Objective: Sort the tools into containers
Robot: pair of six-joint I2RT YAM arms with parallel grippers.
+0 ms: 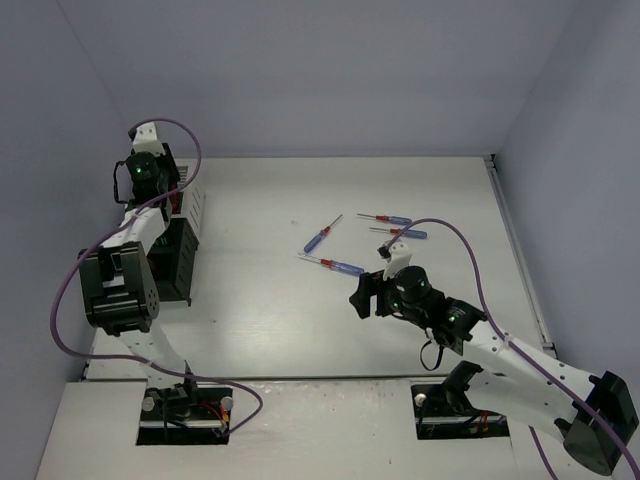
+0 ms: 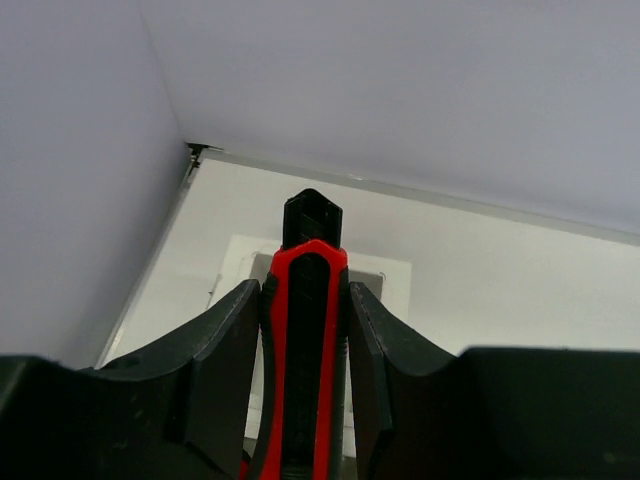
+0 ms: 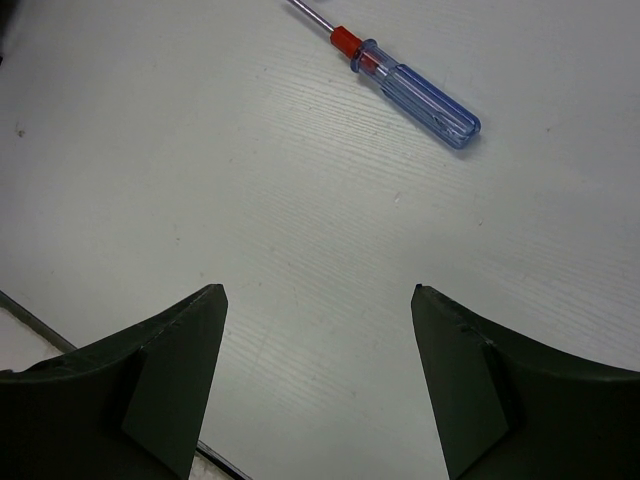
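Left hand, red pliers clamped inside

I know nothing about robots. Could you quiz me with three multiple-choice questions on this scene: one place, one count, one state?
1. Where on the table do the blue-handled screwdrivers lie? A) far left edge B) centre-right, near the right tool C) near left corner
2. How many are there? A) two B) four C) seven
3. The right tool is: A) open, empty B) shut on a screwdriver C) shut on pliers
Answers: 1 B, the top view shows them there; 2 B, four blue handles count out; 3 A, its jaws stand apart with nothing between.
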